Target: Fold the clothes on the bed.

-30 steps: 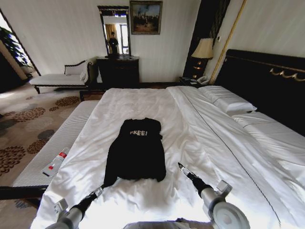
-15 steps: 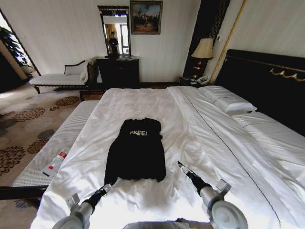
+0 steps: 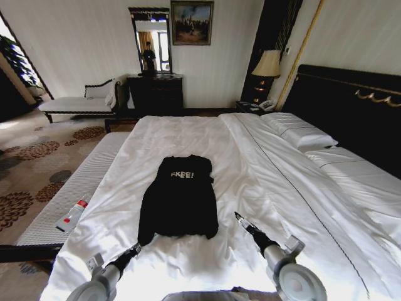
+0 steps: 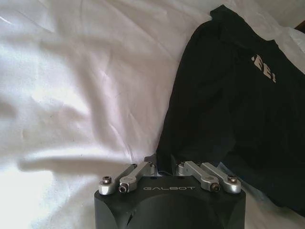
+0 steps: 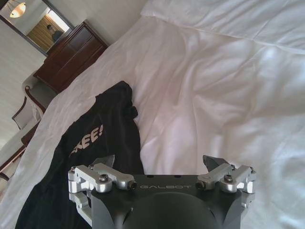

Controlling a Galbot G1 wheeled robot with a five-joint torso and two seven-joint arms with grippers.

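Note:
The clothes are one black T-shirt [image 3: 178, 197] with white "FREE!" lettering, lying flat near the middle of the bed [image 3: 188, 135], sleeves tucked in. My left gripper [image 3: 135, 249] is at the shirt's near left corner. In the left wrist view the left gripper [image 4: 165, 166] is closing with the hem of the T-shirt [image 4: 228, 109] between its fingers, not yet gripped. My right gripper [image 3: 239, 219] hovers over the white sheet just right of the shirt's near right corner, apart from it. In the right wrist view the right gripper [image 5: 158, 163] is open with nothing in it, beside the T-shirt [image 5: 95, 138].
White pillows [image 3: 301, 132] lie by the black headboard [image 3: 351, 106] on the right. A striped bench [image 3: 69, 194] runs along the bed's left side with a small red-and-white item [image 3: 73, 213] on it. A dresser [image 3: 155, 94] and a chaise [image 3: 78, 103] stand at the far wall.
My left arm has moved inward and forward to the shirt's near left corner. The right arm has hardly moved, and the shirt lies as before.

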